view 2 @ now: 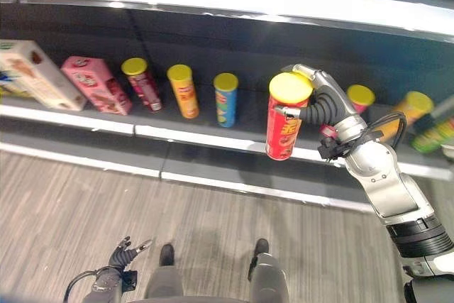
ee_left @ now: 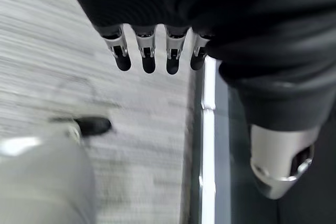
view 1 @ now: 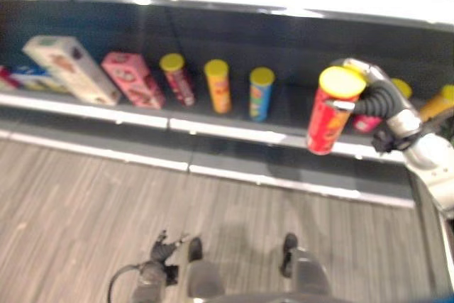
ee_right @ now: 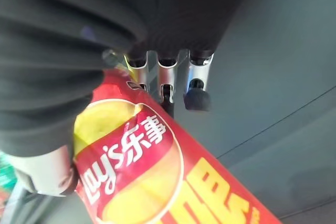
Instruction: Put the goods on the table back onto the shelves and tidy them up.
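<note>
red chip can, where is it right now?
The red chip can is in the right hand, held in front of the shelf, right of the blue can.

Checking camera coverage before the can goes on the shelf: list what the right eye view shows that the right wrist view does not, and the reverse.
Right eye view alone: the shelf with a pink box, a row of standing cans, and the idle left robot hand low over the floor. Right wrist view alone: the fingers up close against the can's label. Both: the right robot hand holding the red can.

Glossy red can [view 2: 284, 127]; grey wood-grain floor [view 1: 85, 204]; shiny metal shelf edge [view 1: 213, 127].
</note>
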Motion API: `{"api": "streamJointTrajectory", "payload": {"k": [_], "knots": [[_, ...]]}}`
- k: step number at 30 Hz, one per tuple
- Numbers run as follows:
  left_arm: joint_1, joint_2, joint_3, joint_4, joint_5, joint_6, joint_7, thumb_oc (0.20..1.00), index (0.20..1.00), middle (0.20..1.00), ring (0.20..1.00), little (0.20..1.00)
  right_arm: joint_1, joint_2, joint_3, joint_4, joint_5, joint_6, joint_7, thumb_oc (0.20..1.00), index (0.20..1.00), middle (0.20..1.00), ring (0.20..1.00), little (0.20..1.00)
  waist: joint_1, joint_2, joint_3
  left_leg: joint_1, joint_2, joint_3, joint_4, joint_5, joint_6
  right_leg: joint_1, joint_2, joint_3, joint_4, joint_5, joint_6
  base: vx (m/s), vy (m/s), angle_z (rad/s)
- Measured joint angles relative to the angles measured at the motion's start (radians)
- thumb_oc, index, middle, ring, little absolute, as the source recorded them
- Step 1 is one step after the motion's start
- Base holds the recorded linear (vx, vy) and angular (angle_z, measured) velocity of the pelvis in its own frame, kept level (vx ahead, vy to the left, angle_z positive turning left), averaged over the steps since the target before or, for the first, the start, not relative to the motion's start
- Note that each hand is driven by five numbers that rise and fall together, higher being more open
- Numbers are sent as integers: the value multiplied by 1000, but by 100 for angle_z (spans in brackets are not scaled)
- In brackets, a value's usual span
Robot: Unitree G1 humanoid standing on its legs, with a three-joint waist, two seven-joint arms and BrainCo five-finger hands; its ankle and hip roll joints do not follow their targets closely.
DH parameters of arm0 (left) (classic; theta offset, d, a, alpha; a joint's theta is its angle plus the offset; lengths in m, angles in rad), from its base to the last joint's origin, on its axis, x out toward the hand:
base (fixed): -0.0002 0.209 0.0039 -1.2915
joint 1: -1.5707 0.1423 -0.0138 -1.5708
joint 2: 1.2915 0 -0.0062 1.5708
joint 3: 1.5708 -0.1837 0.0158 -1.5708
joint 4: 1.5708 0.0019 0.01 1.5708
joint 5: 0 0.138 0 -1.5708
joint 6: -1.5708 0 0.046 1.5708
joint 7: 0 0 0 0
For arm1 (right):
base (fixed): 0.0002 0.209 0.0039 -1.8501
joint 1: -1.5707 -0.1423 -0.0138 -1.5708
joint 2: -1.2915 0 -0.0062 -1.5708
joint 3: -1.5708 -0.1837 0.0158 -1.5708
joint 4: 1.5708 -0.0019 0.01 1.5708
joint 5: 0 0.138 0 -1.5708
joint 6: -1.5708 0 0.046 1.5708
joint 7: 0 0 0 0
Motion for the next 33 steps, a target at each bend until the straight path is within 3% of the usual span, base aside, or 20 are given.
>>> {"api": "streamJointTrajectory", "payload": {"k": [2, 6, 9, 12, 16, 26, 33], "knots": [[35, 3, -2, 9, 6, 2, -3, 1000, 1000, 1000, 1000, 1000, -7, 3, 18, 2, -10, 0, 0, 200, 200, 200, 200, 200, 9, 11, -4, 17, -12, -6, -16, -33, -19, -5, -2, 14, -3, 12, 20, 9, 0, -13], [57, 13, -2, 21, 8, 16, -13, 1000, 1000, 1000, 1000, 1000, -11, 19, 48, 19, -34, 2, -1, 200, 200, 200, 200, 200, 16, 10, -4, 34, -47, -18, -23, -61, -94, 7, -19, 58, -63, 78, 43, 18, 47, -29], [18, 45, -2, 10, 8, 11, -14, 1000, 1000, 1000, 1000, 1000, -17, 37, 54, 30, -56, 2, -4, 200, 200, 200, 200, 200, 16, -1, 0, 21, -89, -2, -23, -60, -96, 27, -50, 79, -159, 135, 74, -31, 61, -8], [16, 77, -3, 1, 9, 5, -13, 1000, 1000, 1000, 1000, 1000, -50, 62, 64, 39, -67, 2, -10, 200, 200, 200, 200, 200, 17, -6, 6, 6, -103, 10, -21, -63, -90, 22, -56, 106, -204, 159, 96, -57, 46, -13], [17, 88, -13, -6, 9, -2, -12, 1000, 1000, 1000, 1000, 1000, -100, 61, 63, 67, -100, 3, -48, 200, 200, 200, 200, 200, 12, 9, 34, -48, -106, 11, -13, -60, -84, -21, -54, 114, -227, 181, 96, -51, 31, -2], [12, 85, -41, -35, 36, -16, -9, 1000, 1000, 1000, 1000, 1000, -311, 14, -1, 193, -178, 28, -221, 200, 200, 200, 200, 200, 22, 86, 196, -159, -111, 6, 24, -51, -92, -117, -56, 120, -219, 211, 76, -54, 11, 1], [-11, 84, -42, -36, 35, -33, 6, 1000, 1000, 1000, 1000, 1000, -434, -31, -1, 267, -221, 44, -322, 200, 200, 200, 200, 200, 30, 114, 240, -212, -113, 5, 31, -51, -92, -175, -59, 123, -205, 211, 76, -13, 2, 0]]}}
